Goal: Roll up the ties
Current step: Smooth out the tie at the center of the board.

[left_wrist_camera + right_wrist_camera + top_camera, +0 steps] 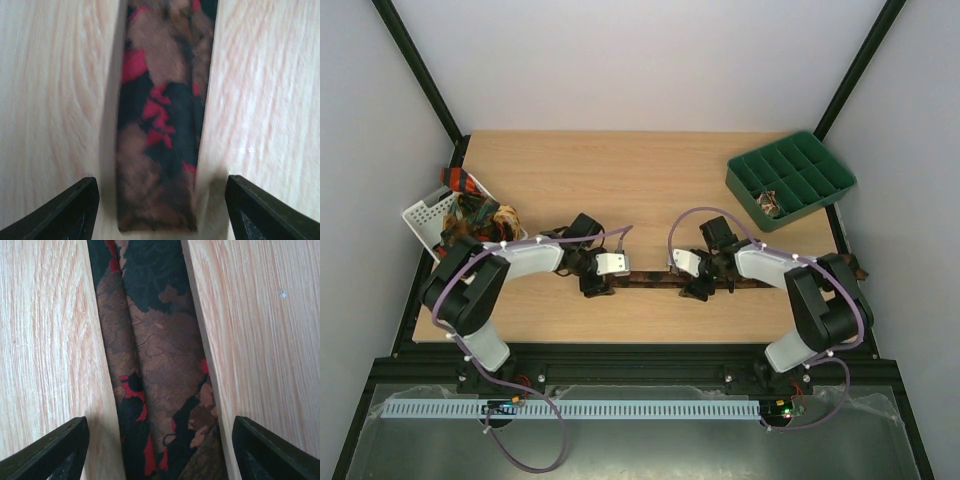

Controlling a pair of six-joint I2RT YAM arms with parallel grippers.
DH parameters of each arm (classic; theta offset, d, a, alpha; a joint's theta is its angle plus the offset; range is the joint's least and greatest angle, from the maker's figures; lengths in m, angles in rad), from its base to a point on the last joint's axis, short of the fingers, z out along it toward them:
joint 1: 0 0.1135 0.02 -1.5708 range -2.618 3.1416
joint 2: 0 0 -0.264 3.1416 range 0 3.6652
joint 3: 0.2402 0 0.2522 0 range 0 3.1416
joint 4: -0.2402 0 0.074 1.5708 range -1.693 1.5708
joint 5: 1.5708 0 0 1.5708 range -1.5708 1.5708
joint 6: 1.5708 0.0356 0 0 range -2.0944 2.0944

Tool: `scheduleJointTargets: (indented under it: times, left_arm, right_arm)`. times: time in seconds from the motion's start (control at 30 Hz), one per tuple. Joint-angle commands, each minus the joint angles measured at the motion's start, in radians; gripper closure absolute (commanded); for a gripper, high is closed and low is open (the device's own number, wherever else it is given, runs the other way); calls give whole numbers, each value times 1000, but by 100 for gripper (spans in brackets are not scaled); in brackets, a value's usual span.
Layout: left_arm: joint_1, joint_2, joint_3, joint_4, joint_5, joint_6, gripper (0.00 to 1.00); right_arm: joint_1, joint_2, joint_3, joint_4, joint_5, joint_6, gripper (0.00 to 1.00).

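**Top external view.** The dark brown tie [650,284] lies flat and stretched out on the wooden surface [620,180], at 4 o'clock from the surface centre, parallel to the near edge. It runs from the left end effector [593,286] past the right end effector [699,290] and on under the right arm toward the 3 o'clock edge. Both end effectors are lowered onto the strip. This view does not show how far their fingers are spread.

A white slotted basket [423,215] sits at 9 o'clock on the surface. It holds an orange-and-black striped tie [461,182] and a bundle of tan-gold fabric [501,215]. A green compartment tray [802,160] sits at 2 o'clock, with small items in one near compartment.

**Left wrist view.** The left end effector [161,215] is open. Its two black fingers [67,212] sit at the 7 and 5 o'clock corners, one on each side of the tie [162,115], with bare surface visible between each finger and the fabric. The tie's squared end lies at 6 o'clock between the fingers, and the strip runs to 12 o'clock.

**Right wrist view.** The right end effector [161,442] is open. Its fingers [55,452] straddle the tie [160,355] without touching it. The tie runs from 12 to 6 o'clock and shows a lengthwise crease and red specks.
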Motion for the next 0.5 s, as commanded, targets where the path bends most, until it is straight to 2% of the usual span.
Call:
scheduleJointTargets:
  times: [0.0,0.23,0.3,0.47]
  left_arm:
    - [0,75,69,-57,25,4,31]
    - [-23,118,112,-57,23,-18,58]
    - [-41,133,128,-64,1,-21,64]
    - [-70,177,173,-87,-32,-31,69]
  right_arm:
    - [-43,94,45,-103,2,-47,24]
    - [-118,112,30,-131,-4,-113,51]
    - [-133,111,23,-137,-1,-123,53]
    - [-178,110,4,-142,15,-160,54]
